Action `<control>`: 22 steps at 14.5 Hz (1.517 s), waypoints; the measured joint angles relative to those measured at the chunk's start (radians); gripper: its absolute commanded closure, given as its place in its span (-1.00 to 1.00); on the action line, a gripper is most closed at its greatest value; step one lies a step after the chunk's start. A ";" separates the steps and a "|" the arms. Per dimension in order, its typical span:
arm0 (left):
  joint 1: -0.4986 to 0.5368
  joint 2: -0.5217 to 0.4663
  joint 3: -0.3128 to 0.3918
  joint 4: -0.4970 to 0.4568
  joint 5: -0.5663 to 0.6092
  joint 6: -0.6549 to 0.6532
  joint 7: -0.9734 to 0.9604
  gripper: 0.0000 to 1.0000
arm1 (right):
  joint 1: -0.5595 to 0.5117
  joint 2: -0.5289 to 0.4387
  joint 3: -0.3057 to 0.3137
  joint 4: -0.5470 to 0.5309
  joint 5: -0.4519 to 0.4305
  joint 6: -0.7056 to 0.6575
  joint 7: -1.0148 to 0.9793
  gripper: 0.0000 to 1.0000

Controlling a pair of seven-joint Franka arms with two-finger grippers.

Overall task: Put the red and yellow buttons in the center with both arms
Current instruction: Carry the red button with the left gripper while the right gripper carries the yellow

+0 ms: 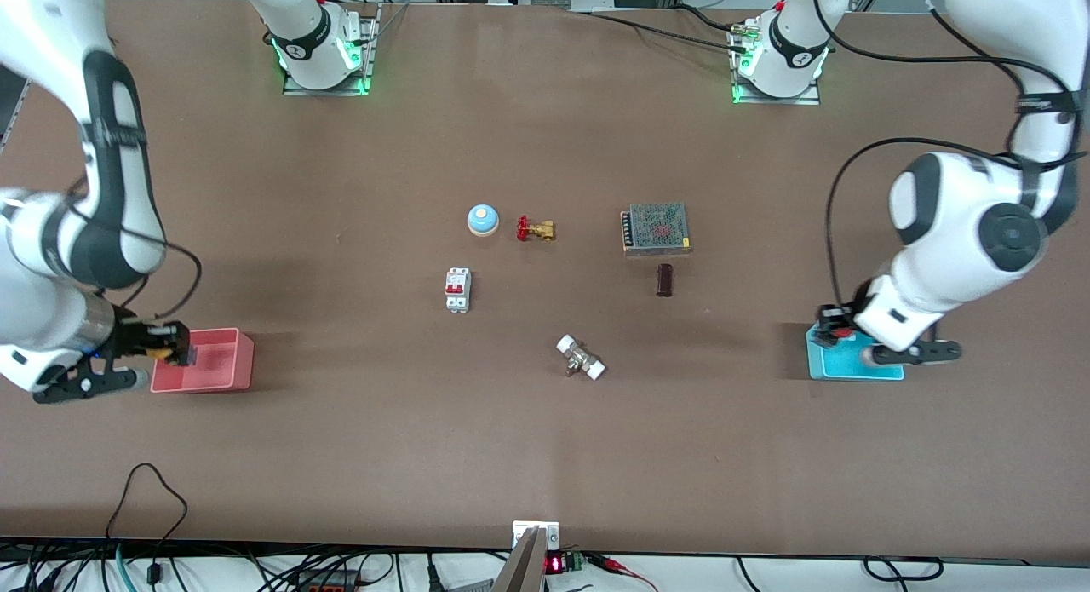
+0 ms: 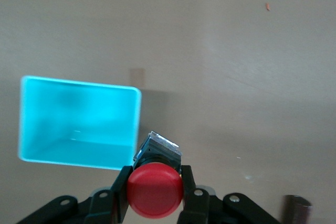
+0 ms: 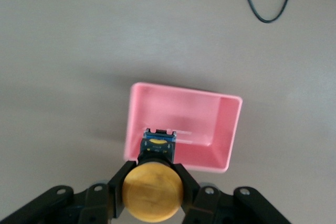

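My left gripper (image 1: 833, 330) is shut on the red button (image 2: 155, 190), whose round red cap sits between the black fingers (image 2: 122, 192); it hangs over the edge of the cyan tray (image 1: 856, 366) at the left arm's end of the table. The red cap shows in the front view (image 1: 841, 331). My right gripper (image 1: 170, 345) is shut on the yellow button (image 3: 152, 191) with its cap between the fingers (image 3: 116, 192), over the rim of the pink tray (image 1: 204, 362) at the right arm's end. The yellow cap shows in the front view (image 1: 158, 352).
On the brown tabletop (image 1: 545, 422) lie a blue bell (image 1: 482, 220), a brass valve with a red handle (image 1: 535, 229), a white breaker (image 1: 457, 289), a metal mesh box (image 1: 656, 228), a dark block (image 1: 665, 279) and a white-ended fitting (image 1: 581, 358).
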 measured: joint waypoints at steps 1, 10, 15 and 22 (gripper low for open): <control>-0.027 0.008 -0.001 -0.002 0.000 0.000 -0.044 0.56 | 0.024 -0.034 0.003 -0.001 0.004 -0.033 0.004 0.35; -0.229 0.147 -0.007 -0.005 -0.001 0.138 -0.379 0.55 | 0.308 0.053 0.024 -0.035 0.084 0.007 0.216 0.37; -0.269 0.191 -0.007 -0.002 -0.001 0.160 -0.433 0.22 | 0.339 0.129 0.024 -0.038 0.084 0.017 0.286 0.37; -0.269 0.198 -0.002 0.012 -0.001 0.178 -0.443 -0.65 | 0.365 0.185 0.024 -0.039 0.089 0.035 0.337 0.36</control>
